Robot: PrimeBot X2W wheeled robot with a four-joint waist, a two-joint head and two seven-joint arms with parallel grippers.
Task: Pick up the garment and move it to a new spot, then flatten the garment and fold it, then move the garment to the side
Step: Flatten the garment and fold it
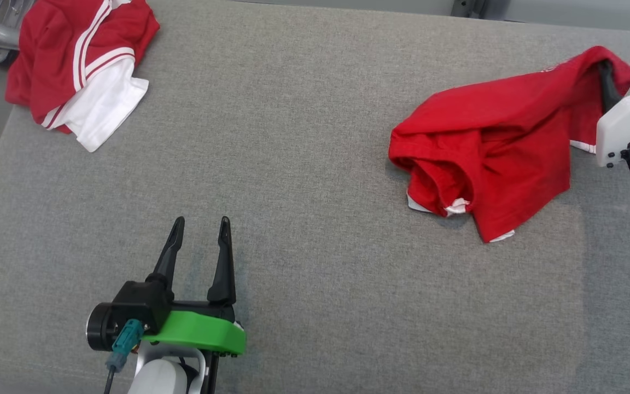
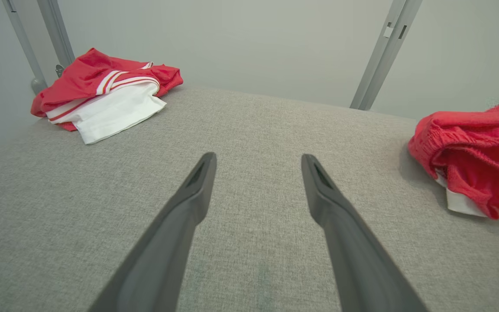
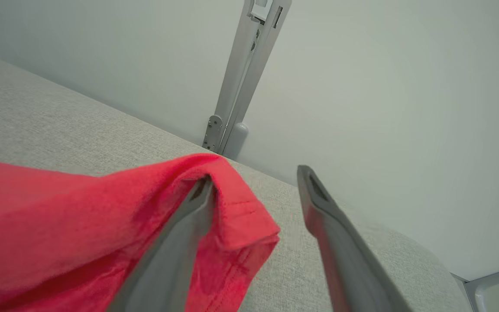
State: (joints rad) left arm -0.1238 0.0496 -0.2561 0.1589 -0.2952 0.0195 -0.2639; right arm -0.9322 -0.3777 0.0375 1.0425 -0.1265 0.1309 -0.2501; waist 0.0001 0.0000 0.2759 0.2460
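Note:
A crumpled red garment [image 1: 490, 142] with white trim lies at the right of the grey cloth-covered table [image 1: 304, 164]. Its far right corner is lifted off the surface and hangs over one finger [image 3: 180, 234] of my right gripper [image 1: 629, 68]. In the right wrist view, my right gripper [image 3: 256, 177] stands open and the garment [image 3: 80, 216] is draped over the left finger, while the other finger is bare. My left gripper [image 1: 201, 221] hovers open and empty over the near left of the table, well apart from the garment. In the left wrist view, my left gripper [image 2: 258, 157] has the garment [image 2: 474, 151] at the right edge.
A second pile of red and white clothing [image 1: 82, 65] [image 2: 106, 93] lies at the far left corner. Metal frame posts [image 2: 383, 52] [image 3: 245, 78] rise behind the table's back edge. Bare grey surface stretches between the two piles.

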